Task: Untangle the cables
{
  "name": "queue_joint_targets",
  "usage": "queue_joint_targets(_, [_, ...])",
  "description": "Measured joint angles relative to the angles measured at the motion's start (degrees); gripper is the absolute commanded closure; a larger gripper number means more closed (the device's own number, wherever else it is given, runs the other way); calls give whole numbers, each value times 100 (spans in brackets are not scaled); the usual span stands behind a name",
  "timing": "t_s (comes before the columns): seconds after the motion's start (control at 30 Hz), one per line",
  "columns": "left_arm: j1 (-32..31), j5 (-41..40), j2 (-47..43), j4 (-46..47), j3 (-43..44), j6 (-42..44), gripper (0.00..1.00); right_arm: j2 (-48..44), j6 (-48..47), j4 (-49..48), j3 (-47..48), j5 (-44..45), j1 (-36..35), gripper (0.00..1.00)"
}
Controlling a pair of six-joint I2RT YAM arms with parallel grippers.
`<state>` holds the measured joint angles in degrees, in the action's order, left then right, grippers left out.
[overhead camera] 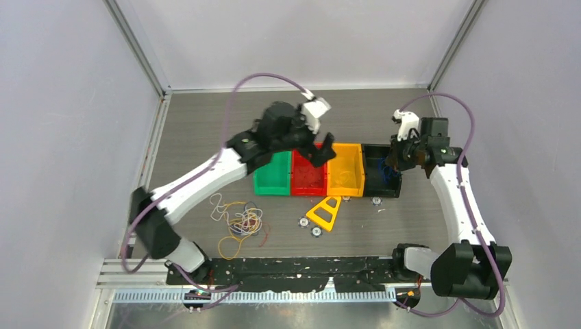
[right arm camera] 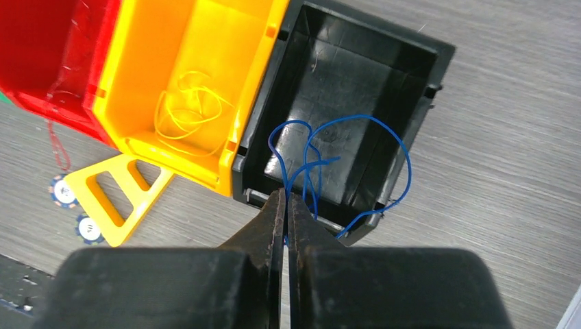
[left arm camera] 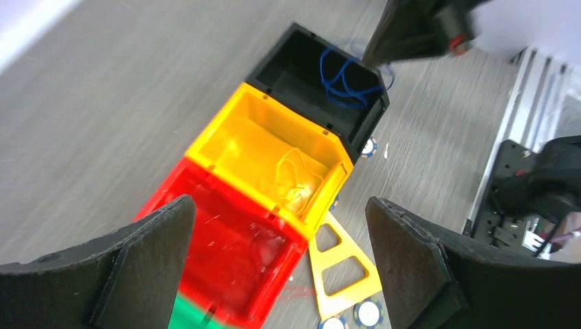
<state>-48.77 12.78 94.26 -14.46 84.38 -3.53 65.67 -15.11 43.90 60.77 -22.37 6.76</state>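
The thin blue wire cable (right arm camera: 306, 168) is pinched between the pressed-together fingers of my right gripper (right arm camera: 286, 200). From that pinch it fans out in several open loops towards 12 and 2 o'clock, hanging over the black plastic bin (right arm camera: 438, 53), with the widest loop crossing the bin's rim at 3 o'clock. At 9 o'clock from it, a thin yellow cable (right arm camera: 188, 113) lies coiled loosely on the floor of the yellow plastic bin (right arm camera: 137, 62), which touches the black one. The red plastic bin (right arm camera: 38, 41) comes next at 9 o'clock, then the green plastic bin (overhead camera: 272, 179), all four in one row. My left gripper (left arm camera: 279, 205) hovers above the red and yellow bins with its fingers spread wide and nothing between them. Seen from above, the remaining tangle of yellow, white, red and blue cables (overhead camera: 243, 221) sits knotted on the grey wood-grain tabletop (overhead camera: 205, 130) at 7 o'clock from the green bin. A yellow triangular plastic frame (right arm camera: 81, 179) lies at 6 o'clock from the yellow bin.
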Motion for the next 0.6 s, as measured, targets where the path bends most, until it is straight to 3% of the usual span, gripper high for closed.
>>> queue_joint_targets(0.23, [1268, 538, -2225, -527, -791, 94, 0, 737, 24, -951, -586, 640, -446, 95])
queue_joint_targets(0.57, [3394, 1143, -3073, -1985, -1923, 474, 0, 1705, -46, -1974, -745, 426, -439, 95])
queue_joint_targets(0.6, [3488, 1163, -3165, -2105, -2020, 549, 0, 1768, -70, -2015, -745, 411, -442, 88])
